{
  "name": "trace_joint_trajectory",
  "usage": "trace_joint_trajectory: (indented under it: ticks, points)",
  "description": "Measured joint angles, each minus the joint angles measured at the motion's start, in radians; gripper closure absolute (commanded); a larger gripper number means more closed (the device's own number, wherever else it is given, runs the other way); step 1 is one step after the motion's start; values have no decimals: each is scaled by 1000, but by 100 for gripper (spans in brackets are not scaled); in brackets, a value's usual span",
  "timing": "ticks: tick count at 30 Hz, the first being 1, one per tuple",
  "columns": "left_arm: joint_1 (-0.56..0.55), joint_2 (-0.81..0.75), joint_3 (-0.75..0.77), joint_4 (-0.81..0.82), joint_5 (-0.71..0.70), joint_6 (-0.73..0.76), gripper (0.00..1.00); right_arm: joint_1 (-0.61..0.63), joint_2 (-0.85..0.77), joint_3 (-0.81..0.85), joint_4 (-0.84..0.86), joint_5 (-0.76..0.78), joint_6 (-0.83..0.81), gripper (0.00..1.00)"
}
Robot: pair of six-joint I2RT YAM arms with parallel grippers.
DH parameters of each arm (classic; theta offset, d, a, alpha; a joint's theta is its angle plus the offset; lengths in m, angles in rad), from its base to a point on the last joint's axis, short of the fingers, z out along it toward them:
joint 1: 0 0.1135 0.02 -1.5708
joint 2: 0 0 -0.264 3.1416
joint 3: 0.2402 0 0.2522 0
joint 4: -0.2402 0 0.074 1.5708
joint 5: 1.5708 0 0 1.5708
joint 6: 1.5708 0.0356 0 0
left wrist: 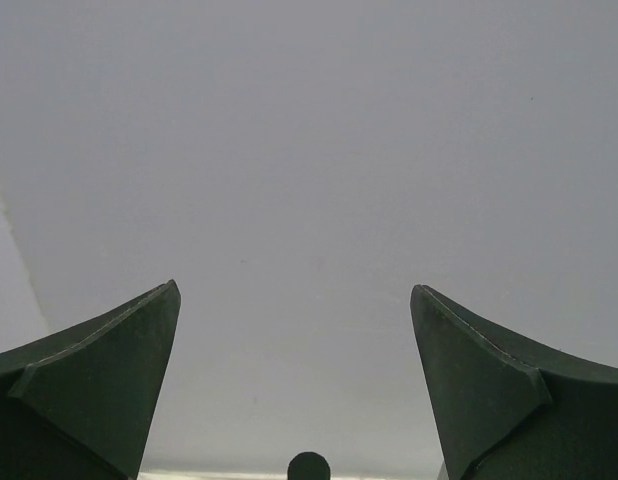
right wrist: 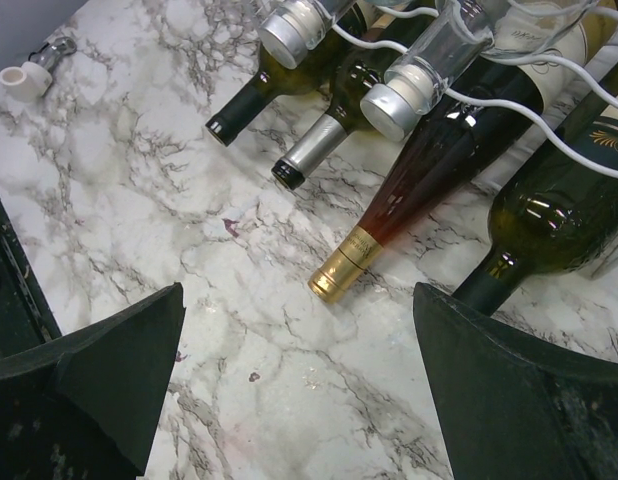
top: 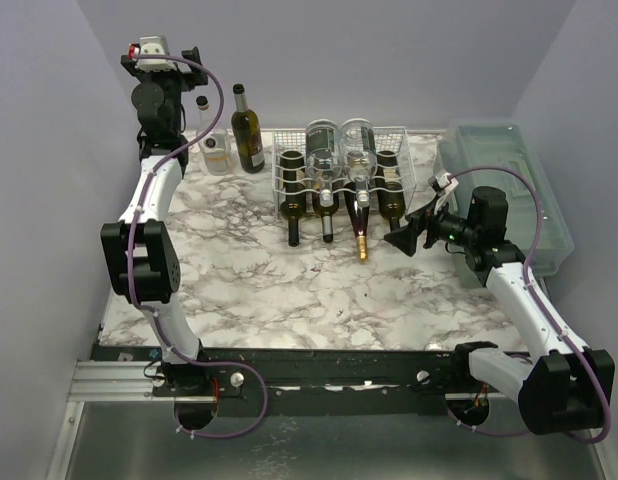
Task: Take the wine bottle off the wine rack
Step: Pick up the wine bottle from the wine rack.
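**Two open-handed arms flank a wine rack on a marble table**

At far left, the left gripper [left wrist: 294, 290] is raised high against the blank wall, fingers spread wide with nothing between them. Below it, at the back left of the marble table [top: 289, 290], a clear bottle [top: 215, 148] and a dark wine bottle [top: 248, 135] stand upright, clear of the rack. At back centre sits the white wine rack [top: 281, 160], bottles lying in both tiers, necks toward the arms. A gold-capped bottle [right wrist: 409, 180] pokes out furthest. The right gripper [right wrist: 297, 290] hovers near that neck, released and empty. A translucent plastic box [top: 519, 190] sits far right.
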Motion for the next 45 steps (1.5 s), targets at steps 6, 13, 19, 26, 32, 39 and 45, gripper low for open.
trace_joint_trajectory:
  ticks: [6,13,19,26,32,39,45]
  points:
    - [0,-99,-68,-3,-1,-14,1,0,-3,0,0,0,-8,0]
    - [0,-262,-283,-20,-16,-108,1,0,-9,0,0,0,-21,0]
    - [0,-449,-549,-47,5,-185,1,0,-13,0,1,1,-33,0]
    - [0,-700,-806,-136,64,-242,1,0,-18,0,1,0,-58,0]
    - [0,-917,-930,-282,119,-289,1,-11,-38,-10,2,-3,-90,0]
    - [0,-1141,-1026,-480,160,-296,1,-16,-68,-25,7,-37,-132,0]
    - [-81,-1309,-1103,-580,158,-259,1,-17,-44,19,-136,-52,-254,0]
